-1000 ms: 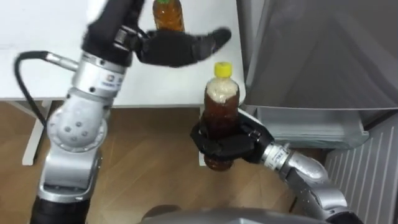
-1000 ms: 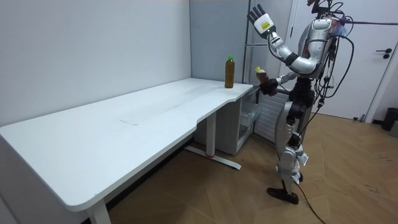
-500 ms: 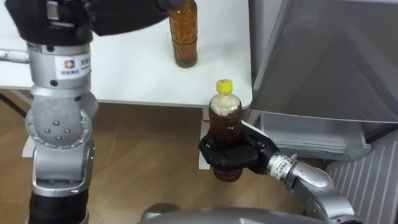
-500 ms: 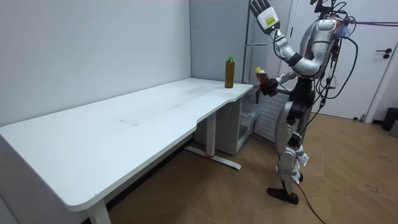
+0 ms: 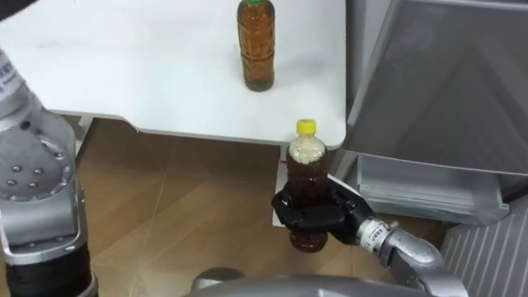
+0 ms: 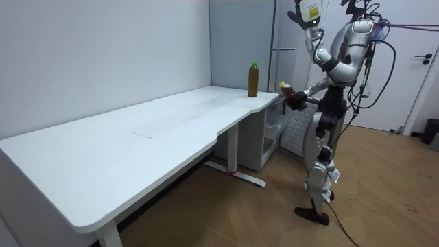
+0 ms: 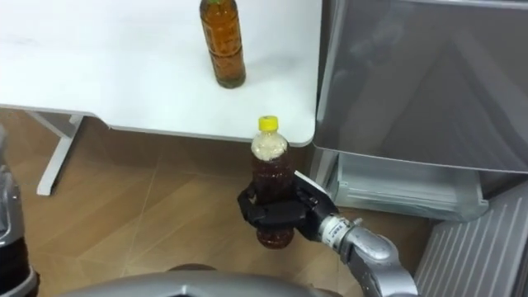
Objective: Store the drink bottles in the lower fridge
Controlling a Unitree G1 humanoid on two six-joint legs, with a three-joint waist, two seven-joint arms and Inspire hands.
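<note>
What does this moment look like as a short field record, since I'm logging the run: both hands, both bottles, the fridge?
right hand: shut on yellow-capped bottle, tilted, over the floor just off the table's edge
left hand: up high, about head level, away from the fridge
green-capped bottle: upright on the white table, near its corner
fridge: grey, right beside the table's end
task: neither bottle in the fridge yet

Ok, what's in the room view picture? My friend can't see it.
A humanoid robot stands by a grey fridge, its right hand gripping a yellow-capped bottle of brown drink, its left hand raised high. A green-capped bottle stands at the far corner of the long white table.
</note>
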